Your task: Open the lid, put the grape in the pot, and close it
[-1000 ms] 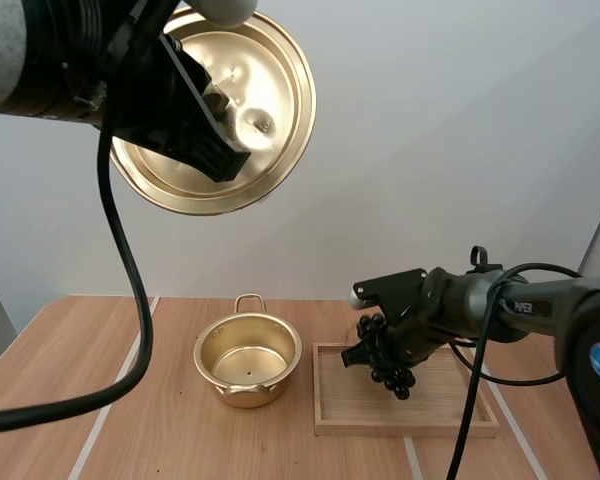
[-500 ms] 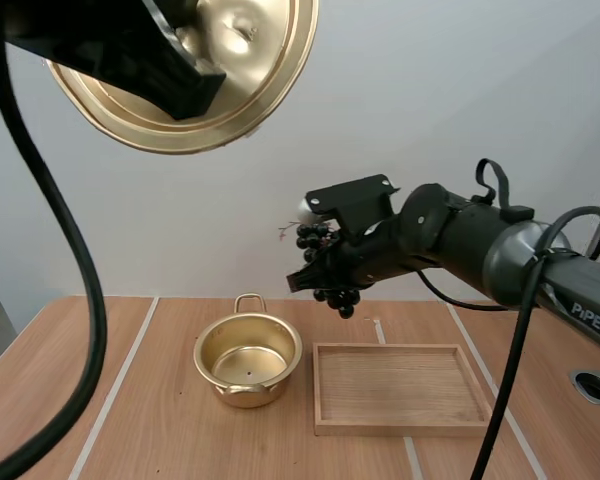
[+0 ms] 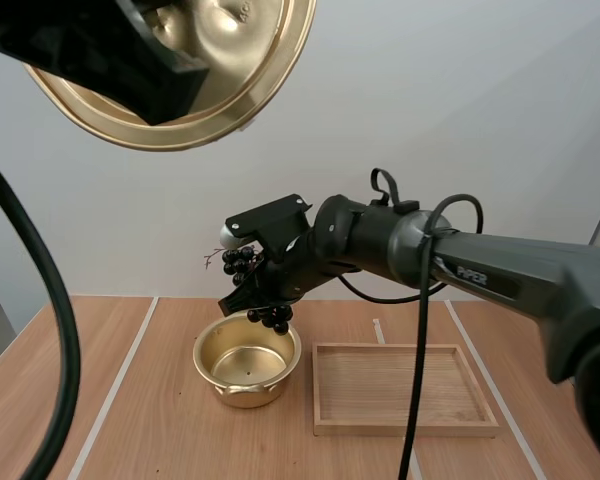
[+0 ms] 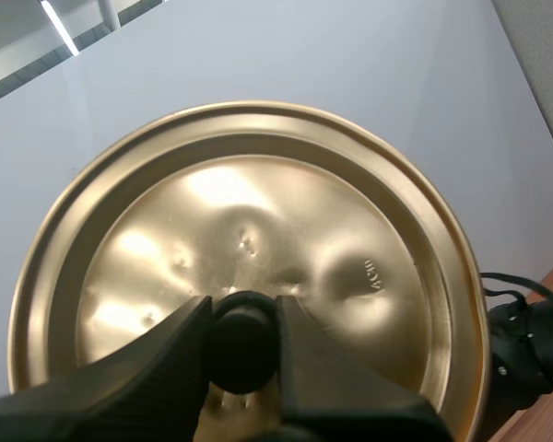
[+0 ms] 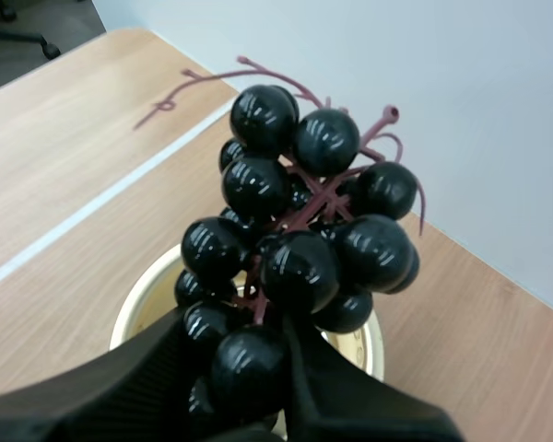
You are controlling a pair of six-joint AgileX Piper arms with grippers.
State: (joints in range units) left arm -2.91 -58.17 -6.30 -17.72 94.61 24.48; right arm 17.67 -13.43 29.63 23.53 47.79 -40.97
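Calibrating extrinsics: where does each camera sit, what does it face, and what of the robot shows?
High view: behind and above the bases, facing forward and down at table, pot and wooden tray; both arms show.
Left wrist view: on the left arm, facing the raised lid; left end effector shut on its knob.
Right wrist view: on the right arm, looking down past the grapes to the pot; right end effector pinches them.
Shared: high and right wrist views both show grapes above the pot.
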